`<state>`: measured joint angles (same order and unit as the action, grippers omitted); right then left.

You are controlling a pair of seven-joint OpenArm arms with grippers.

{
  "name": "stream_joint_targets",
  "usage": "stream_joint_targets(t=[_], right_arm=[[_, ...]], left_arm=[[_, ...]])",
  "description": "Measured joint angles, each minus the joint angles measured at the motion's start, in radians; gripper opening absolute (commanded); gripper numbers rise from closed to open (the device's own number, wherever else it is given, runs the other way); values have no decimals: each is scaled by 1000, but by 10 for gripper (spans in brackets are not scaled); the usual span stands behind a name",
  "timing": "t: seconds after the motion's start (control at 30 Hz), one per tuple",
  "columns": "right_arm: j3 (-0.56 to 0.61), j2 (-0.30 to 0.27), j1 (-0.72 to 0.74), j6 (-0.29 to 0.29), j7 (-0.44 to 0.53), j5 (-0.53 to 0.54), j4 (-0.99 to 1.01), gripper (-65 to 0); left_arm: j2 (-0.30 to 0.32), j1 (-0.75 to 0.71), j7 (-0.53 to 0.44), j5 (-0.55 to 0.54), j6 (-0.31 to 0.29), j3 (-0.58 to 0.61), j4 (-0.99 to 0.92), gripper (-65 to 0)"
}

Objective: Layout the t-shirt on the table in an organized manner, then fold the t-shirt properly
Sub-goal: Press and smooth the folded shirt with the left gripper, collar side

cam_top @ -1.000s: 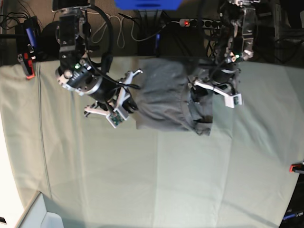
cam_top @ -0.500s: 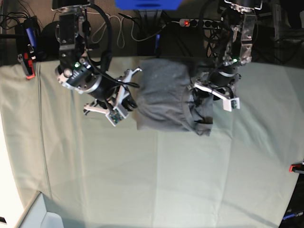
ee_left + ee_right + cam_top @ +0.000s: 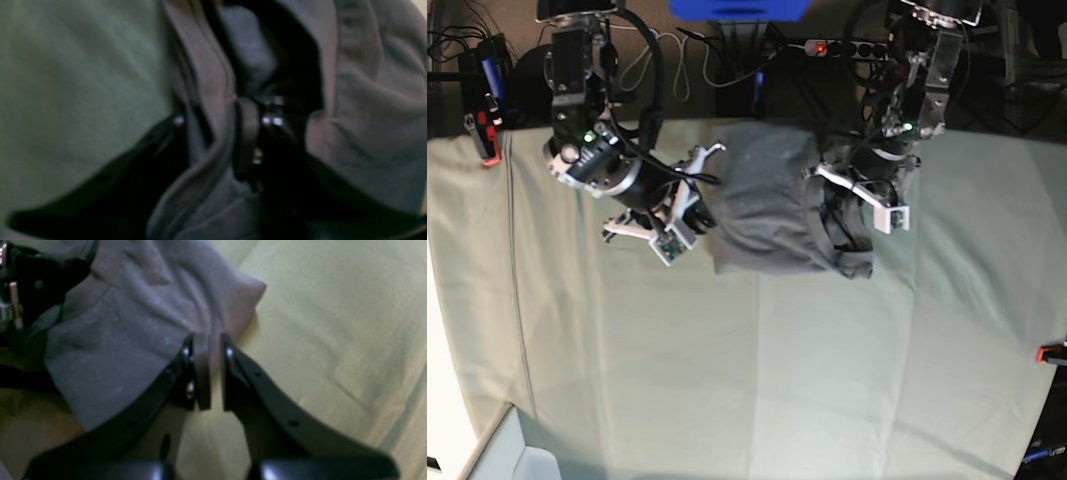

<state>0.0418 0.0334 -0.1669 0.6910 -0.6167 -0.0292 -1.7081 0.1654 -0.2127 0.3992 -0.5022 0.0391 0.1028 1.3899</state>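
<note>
While the t-shirt [image 3: 772,205] is lying bunched in a rough block at about twelve o'clock on the pale green surface [image 3: 757,370], I am working it from both sides. My left claw [image 3: 218,133] is sitting at the shirt's three o'clock edge, and its fingers [image 3: 245,140] are pinching a thick fold of grey cloth that is running up between them; the wrist picture is blurred, but the fabric is plainly caught. My right claw [image 3: 213,373] is hovering well above the table by the shirt's nine o'clock edge with its jaws drawn nearly together, a thin gap between them. The shirt's edge is only passing beneath that gap; nothing is clamped in it.
</note>
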Motion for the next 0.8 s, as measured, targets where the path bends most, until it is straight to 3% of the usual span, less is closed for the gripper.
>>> stream_joint_targets(t=[0.03,0.17,0.37,0.53,0.63,0.8], right_arm=[[0,0,0,0,1,0,0,-609],[-12,1,0,0,5,1,0,-609],[-162,8,45,0,0,0,-42,-609],[-274,8,82,0,0,0,-48,-609],[-302,7,89,0,0,0,-48,-608],[-303,8,95,0,0,1,-47,-609]], left_arm=[[-1,0,2,2,-2,-1,4,-650],[-1,3,7,3,-2,-3,3,-650],[4,33,22,9,-3,6,-8,-648],[79,140,50,83,-9,143,-38,-648],[129,208,53,151,-84,253,-40,-648],[130,339,45,368,-247,391,-45,-648]])
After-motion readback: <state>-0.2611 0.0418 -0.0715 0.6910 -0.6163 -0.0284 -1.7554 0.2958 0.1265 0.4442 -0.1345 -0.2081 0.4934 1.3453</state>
